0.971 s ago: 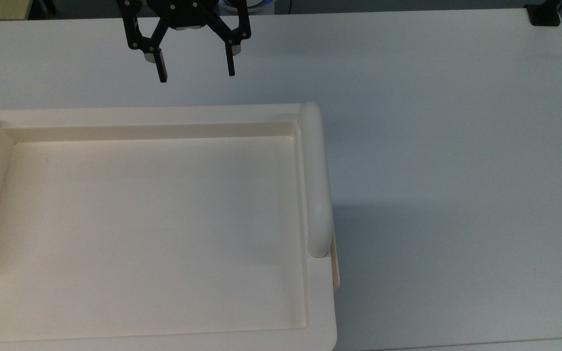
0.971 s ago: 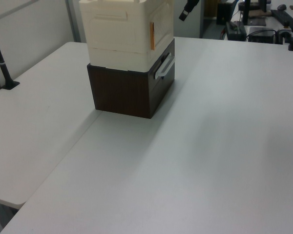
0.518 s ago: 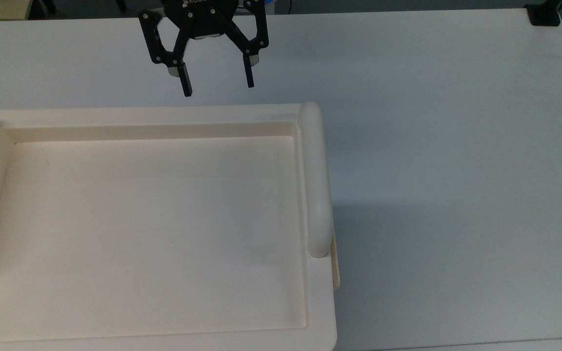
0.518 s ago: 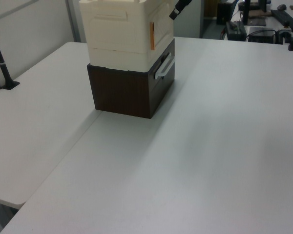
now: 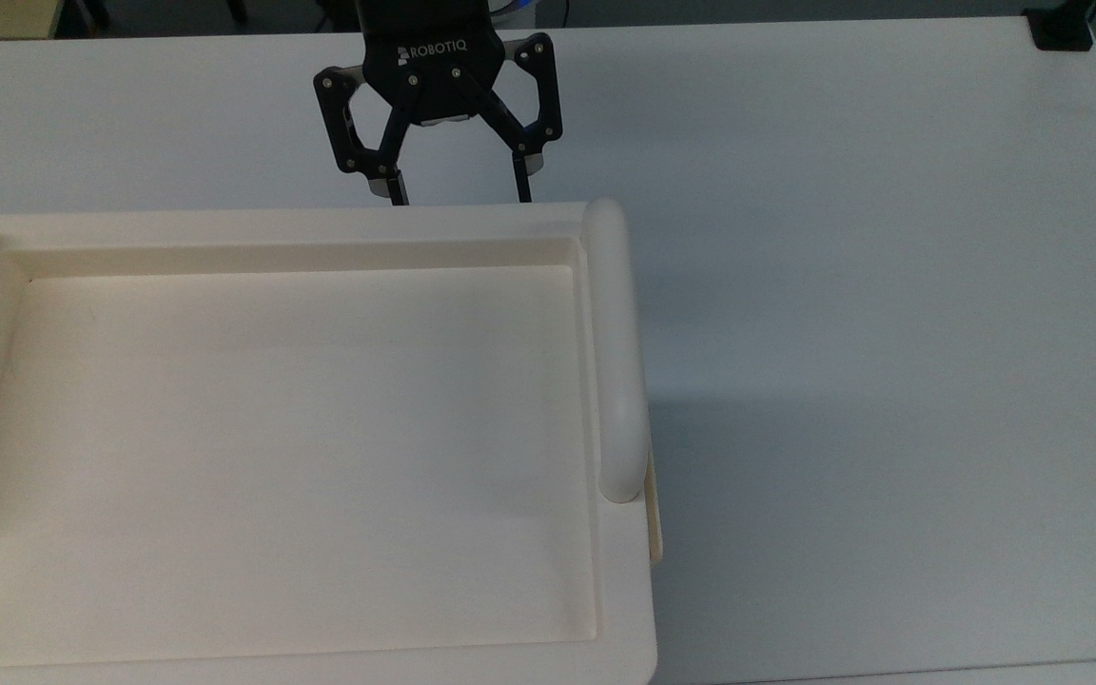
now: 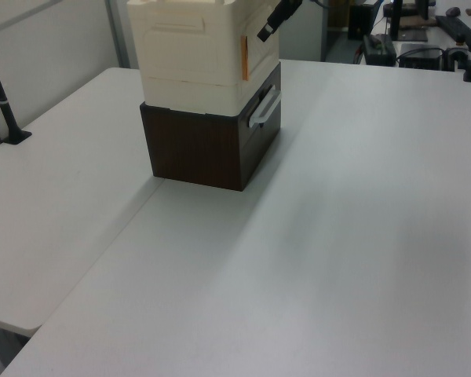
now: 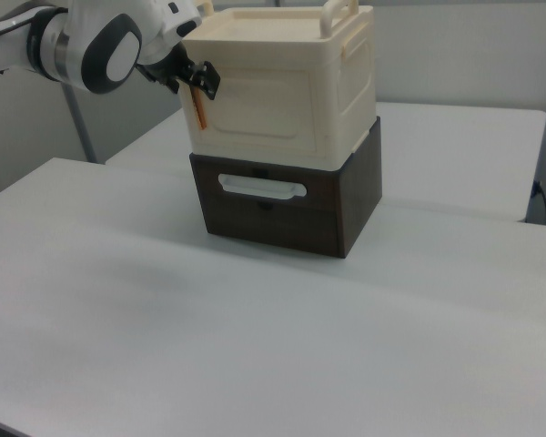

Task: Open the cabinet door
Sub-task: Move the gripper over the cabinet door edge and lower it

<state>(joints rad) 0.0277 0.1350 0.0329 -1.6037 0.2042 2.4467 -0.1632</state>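
Only sideways, cabinet door (image 7: 264,109) face.

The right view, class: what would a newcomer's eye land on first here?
First the cream cabinet, stacked on a dark brown drawer unit in the middle of the white table. Next the black gripper, fingers open in the top view, at the cabinet's upper corner on the right view's left, beside an orange strip.

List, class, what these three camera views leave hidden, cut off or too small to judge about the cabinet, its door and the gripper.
- Gripper, top view: fingertips pass behind the cabinet rim, so any contact below is hidden.
- Cabinet door, right view: a knob is too small to make out.
- Cabinet, top view: its left end is cut off by the picture's edge.
- Gripper, left view: one dark tip is visible; the rest is cut off by the top edge.
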